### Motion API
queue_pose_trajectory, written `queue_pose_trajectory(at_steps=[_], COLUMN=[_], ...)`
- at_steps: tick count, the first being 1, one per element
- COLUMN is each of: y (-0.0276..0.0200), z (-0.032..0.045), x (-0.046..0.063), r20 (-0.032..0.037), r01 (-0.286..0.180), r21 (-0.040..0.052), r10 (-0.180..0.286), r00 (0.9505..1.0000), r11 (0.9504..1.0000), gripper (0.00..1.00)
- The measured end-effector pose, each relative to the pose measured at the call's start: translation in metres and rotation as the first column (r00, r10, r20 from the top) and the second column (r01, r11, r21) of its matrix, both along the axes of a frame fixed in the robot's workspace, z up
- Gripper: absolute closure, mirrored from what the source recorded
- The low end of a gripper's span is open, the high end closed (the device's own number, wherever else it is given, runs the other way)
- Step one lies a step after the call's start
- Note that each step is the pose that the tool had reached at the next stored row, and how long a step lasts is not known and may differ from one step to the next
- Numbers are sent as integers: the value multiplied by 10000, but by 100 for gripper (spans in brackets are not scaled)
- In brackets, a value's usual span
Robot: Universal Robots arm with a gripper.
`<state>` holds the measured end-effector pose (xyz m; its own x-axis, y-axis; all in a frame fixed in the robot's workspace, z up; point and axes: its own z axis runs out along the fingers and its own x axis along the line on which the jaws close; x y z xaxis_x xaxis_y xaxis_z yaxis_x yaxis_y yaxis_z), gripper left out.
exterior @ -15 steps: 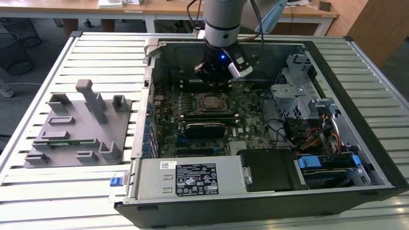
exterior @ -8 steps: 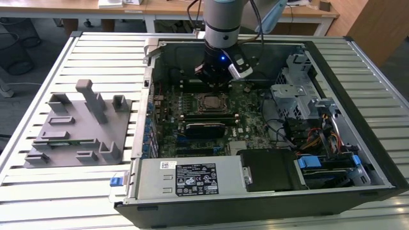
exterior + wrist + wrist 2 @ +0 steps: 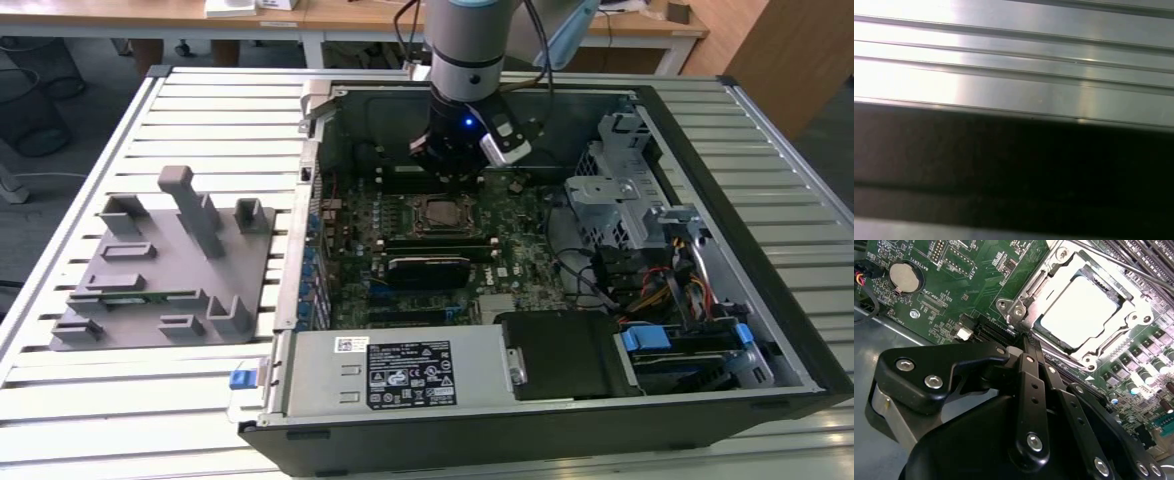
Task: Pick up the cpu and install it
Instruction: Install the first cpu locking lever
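While the socket frame rings the seated cpu on the motherboard, the gripper, fingers pressed together and empty, hovers just beside it.

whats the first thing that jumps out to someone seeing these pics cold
The opened computer case on the slatted metal table, with the arm's gripper lowered inside over the green motherboard. In the second wrist view, the shiny silver cpu sits in its metal socket frame, apart from the gripper. At the exterior view's left sits a grey fixture plate.
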<state>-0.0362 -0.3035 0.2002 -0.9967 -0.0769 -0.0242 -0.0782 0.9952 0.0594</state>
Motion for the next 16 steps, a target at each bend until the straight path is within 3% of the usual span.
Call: queue_pose_trajectory(at_steps=[8, 16], y=[0, -46], z=[10, -1], x=[1, 2], r20=[2, -8], r01=[-2, -2], r21=[4, -18], r10=[2, 2], r00=[10000, 10000], r11=[10000, 10000], gripper=[89, 89])
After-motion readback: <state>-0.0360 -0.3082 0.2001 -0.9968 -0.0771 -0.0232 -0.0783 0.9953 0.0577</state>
